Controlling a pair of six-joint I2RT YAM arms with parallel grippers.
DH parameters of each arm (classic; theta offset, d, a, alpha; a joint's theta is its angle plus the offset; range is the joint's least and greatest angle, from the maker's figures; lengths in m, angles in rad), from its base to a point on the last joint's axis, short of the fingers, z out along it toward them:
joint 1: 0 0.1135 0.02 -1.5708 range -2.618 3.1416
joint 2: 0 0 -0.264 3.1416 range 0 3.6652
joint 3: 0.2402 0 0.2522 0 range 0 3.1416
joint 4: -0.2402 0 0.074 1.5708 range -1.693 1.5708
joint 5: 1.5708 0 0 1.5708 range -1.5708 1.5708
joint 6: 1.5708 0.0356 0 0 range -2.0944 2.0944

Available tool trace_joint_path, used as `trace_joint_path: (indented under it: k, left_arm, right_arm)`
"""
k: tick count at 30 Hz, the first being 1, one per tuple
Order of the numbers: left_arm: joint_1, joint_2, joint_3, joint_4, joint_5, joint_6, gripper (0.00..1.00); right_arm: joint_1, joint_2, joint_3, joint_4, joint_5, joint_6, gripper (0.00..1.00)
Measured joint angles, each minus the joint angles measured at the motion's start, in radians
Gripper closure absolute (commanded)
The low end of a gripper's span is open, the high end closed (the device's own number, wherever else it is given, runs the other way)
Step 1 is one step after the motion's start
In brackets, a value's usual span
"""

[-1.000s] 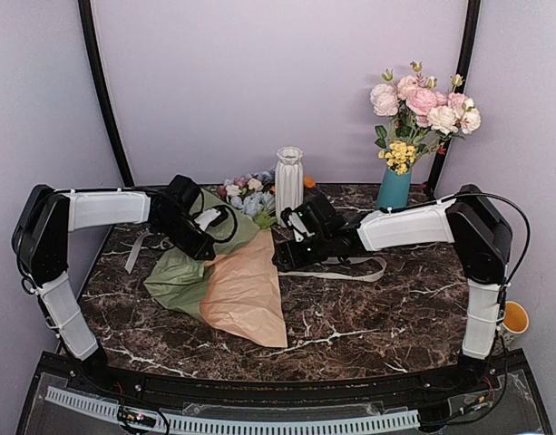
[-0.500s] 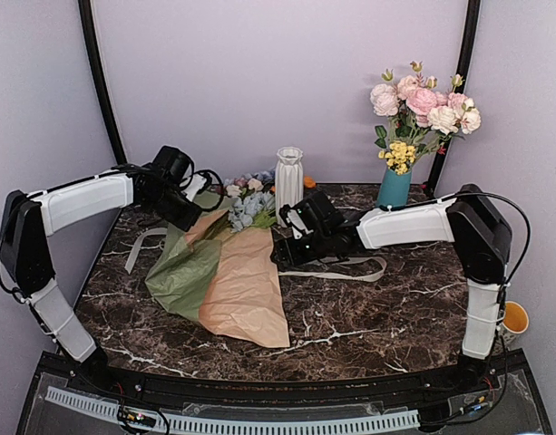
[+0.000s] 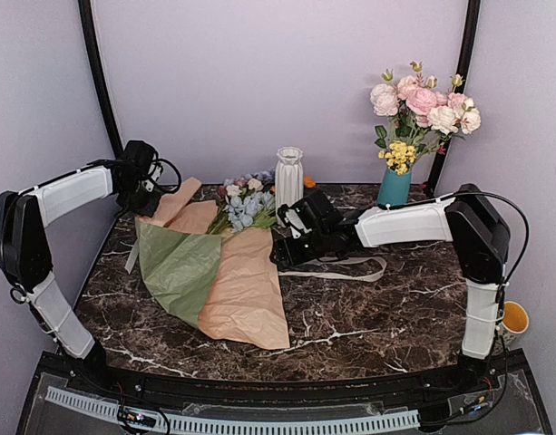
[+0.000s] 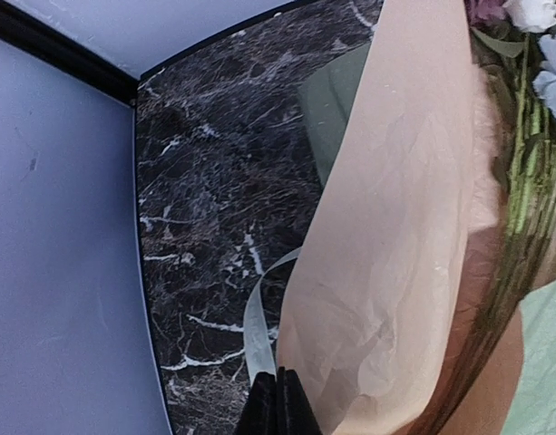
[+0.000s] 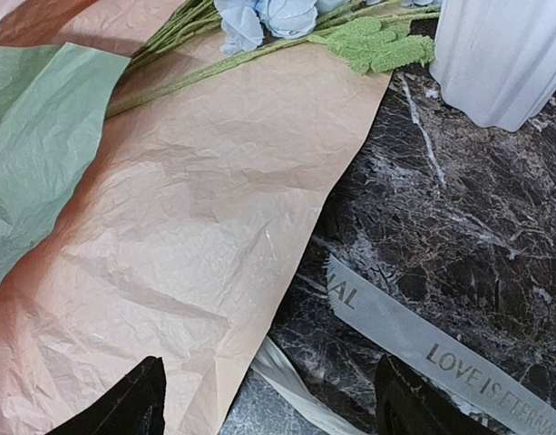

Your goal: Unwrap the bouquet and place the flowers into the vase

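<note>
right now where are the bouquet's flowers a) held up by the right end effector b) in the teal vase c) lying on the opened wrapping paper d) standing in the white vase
c: the flowers lie on the opened wrapping paper beside the white vase, and nothing sticks out of that vase.

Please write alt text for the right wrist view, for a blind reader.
Tan wrapping paper lies open on a dark marble table, with pale blue flowers on green stems at its top edge. The white ribbed vase stands at upper right, a grey ribbon lies below it, and the open right pincer frames the bottom.
</note>
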Motion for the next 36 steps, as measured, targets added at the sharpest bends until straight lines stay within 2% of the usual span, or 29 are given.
trace_joint_path:
  k: [11, 19, 22, 27, 36]
  left_arm:
    - [0.158, 0.062, -0.036, -0.004, -0.175, -0.068, 1.0]
    - [0.258, 0.075, -0.088, -0.018, -0.229, -0.128, 1.0]
    - [0.258, 0.084, -0.09, -0.037, -0.226, -0.159, 0.91]
    - [0.258, 0.081, -0.09, -0.072, -0.198, -0.208, 0.66]
    - [0.258, -0.01, -0.079, -0.129, -0.095, -0.28, 0.67]
  right_arm:
    - [0.0, 0.001, 0.008, -0.009, 0.0, -0.006, 0.22]
    - [0.0, 0.036, 0.083, -0.018, -0.013, -0.047, 0.22]
    - [0.0, 0.068, 0.139, -0.016, -0.046, -0.08, 0.22]
    - [0.0, 0.115, 0.227, 0.006, -0.117, -0.134, 0.22]
    - [0.028, 0.272, 0.446, 0.027, -0.214, -0.166, 0.23]
